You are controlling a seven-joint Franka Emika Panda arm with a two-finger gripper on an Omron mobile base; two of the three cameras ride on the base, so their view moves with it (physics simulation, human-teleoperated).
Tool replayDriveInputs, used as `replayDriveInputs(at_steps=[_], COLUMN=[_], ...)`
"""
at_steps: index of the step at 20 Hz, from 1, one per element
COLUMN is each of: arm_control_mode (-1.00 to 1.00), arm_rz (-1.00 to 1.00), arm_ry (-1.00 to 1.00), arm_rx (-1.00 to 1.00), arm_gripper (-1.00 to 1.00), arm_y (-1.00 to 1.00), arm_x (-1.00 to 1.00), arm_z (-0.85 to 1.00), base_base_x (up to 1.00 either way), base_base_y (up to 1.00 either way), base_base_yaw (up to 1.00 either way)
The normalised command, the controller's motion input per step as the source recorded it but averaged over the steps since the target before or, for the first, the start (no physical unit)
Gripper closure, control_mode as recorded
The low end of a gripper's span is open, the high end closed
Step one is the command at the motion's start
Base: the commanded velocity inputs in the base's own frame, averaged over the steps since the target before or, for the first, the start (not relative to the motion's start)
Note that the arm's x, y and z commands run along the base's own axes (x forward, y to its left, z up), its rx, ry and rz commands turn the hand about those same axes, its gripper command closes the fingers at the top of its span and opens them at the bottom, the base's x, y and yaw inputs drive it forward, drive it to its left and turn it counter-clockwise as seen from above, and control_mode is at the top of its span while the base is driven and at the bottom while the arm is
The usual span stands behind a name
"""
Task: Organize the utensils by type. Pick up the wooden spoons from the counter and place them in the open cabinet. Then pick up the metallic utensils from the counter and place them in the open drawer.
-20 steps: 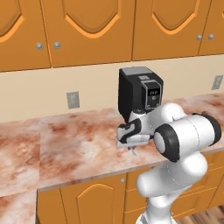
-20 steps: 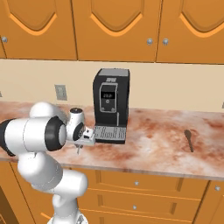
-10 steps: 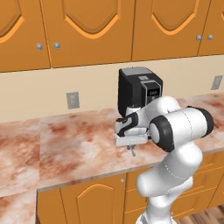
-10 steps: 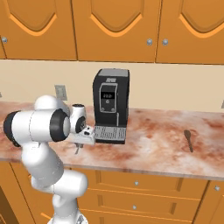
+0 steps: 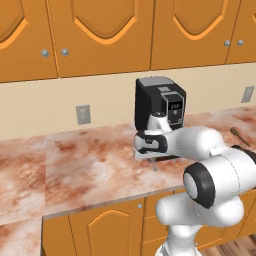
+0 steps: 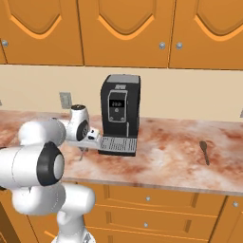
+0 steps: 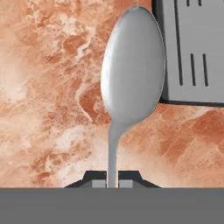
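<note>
My gripper (image 7: 113, 183) is shut on the thin handle of a grey metal spoon (image 7: 131, 65), whose oval bowl points away from the hand, above the pink marbled counter (image 7: 52, 87). In the left base view the gripper (image 5: 150, 156) hangs low over the counter (image 5: 90, 160) just in front of the coffee machine, with the spoon (image 5: 155, 165) pointing towards the wall. From the right base the gripper (image 6: 88, 142) and spoon (image 6: 81, 154) sit left of the machine's drip tray. Another slim dark spoon (image 6: 205, 152) lies on the counter (image 6: 166, 156) at the right, also seen as the spoon (image 5: 237, 136) behind my arm.
A black coffee machine (image 5: 160, 102) (image 6: 119, 114) stands against the wall, and its grey drip tray (image 7: 192, 52) lies close beside the held spoon. Closed arched wall cupboards (image 6: 126, 28) hang above. A wall socket (image 5: 83, 114) is on the backsplash.
The arm's elbow has dropped and folded lower. The hand with the spoon has stayed almost where it was in front of the coffee machine.
</note>
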Motion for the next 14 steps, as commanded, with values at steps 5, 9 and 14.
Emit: replayDriveInputs(at_steps=[5,9,14], arm_control_mode=[-1.00,-1.00,-1.00], arm_rz=[0.03,0.09,0.10], arm_ry=[-0.10,0.00,0.00], arm_rx=[0.08,0.03,0.00], arm_gripper=[1.00,1.00,1.00], arm_y=[0.00,0.00,0.00], arm_x=[-0.58,-0.51,-0.52], arm_z=[0.90,0.81,0.87], base_base_x=[0.00,0.00,0.00], base_base_y=[0.00,0.00,0.00], base_base_yaw=[0.00,0.00,0.00])
